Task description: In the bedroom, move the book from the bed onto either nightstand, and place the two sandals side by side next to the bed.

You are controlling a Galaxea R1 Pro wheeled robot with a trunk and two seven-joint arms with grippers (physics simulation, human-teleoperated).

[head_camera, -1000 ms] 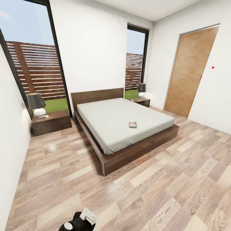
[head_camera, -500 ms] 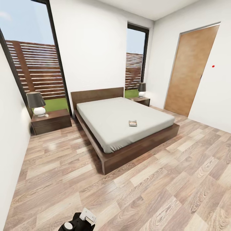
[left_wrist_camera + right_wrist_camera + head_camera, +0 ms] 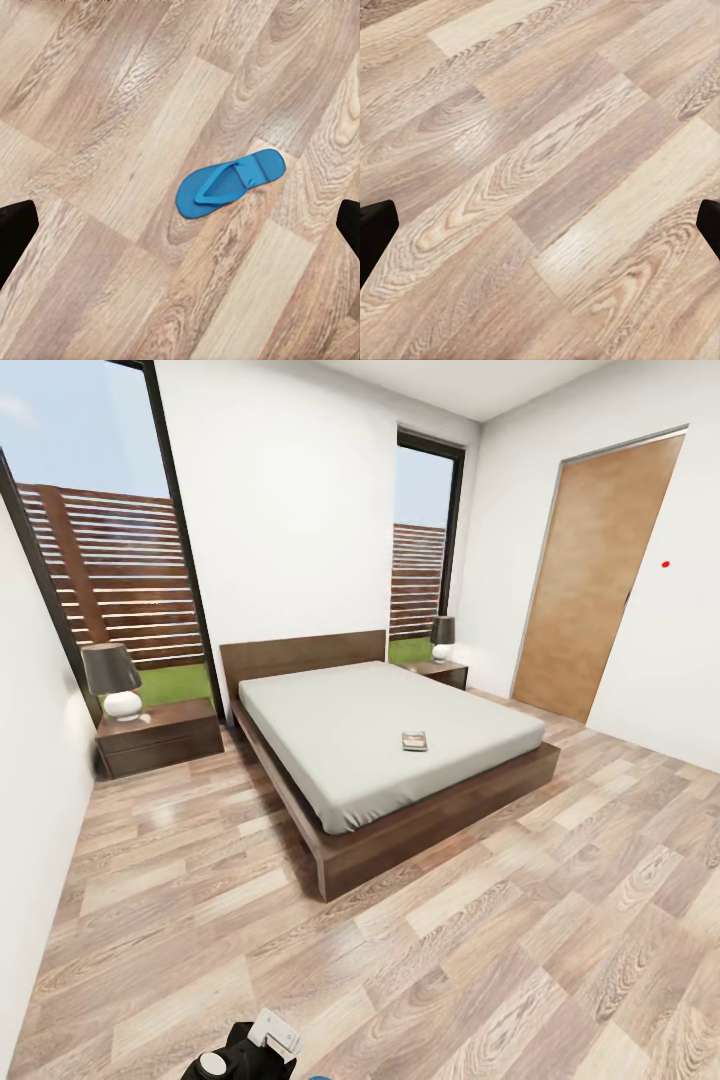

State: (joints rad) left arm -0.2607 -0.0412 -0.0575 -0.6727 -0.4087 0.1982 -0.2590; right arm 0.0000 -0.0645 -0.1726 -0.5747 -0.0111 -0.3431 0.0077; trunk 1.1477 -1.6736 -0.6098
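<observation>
The book [image 3: 414,740] lies flat on the pale mattress of the bed [image 3: 350,760], near its foot on the door side. One nightstand [image 3: 160,736] with a lamp stands left of the headboard, and another nightstand [image 3: 441,674] stands on the far side. A single blue sandal [image 3: 229,182] lies on the wood floor below my left gripper [image 3: 180,229], which is open and well above it. My right gripper [image 3: 540,229] is open over bare planks, holding nothing. Part of my left arm [image 3: 250,1050] shows at the head view's bottom edge.
A closed wooden door [image 3: 590,580] is in the right wall. Tall windows [image 3: 100,560] flank the headboard wall. Wide wood floor [image 3: 500,940] lies between me and the bed, with a narrower strip between the bed and the left wall.
The whole head view has shifted slightly, so the camera moved, not the room. A sliver of blue has come into view at the bottom edge.
</observation>
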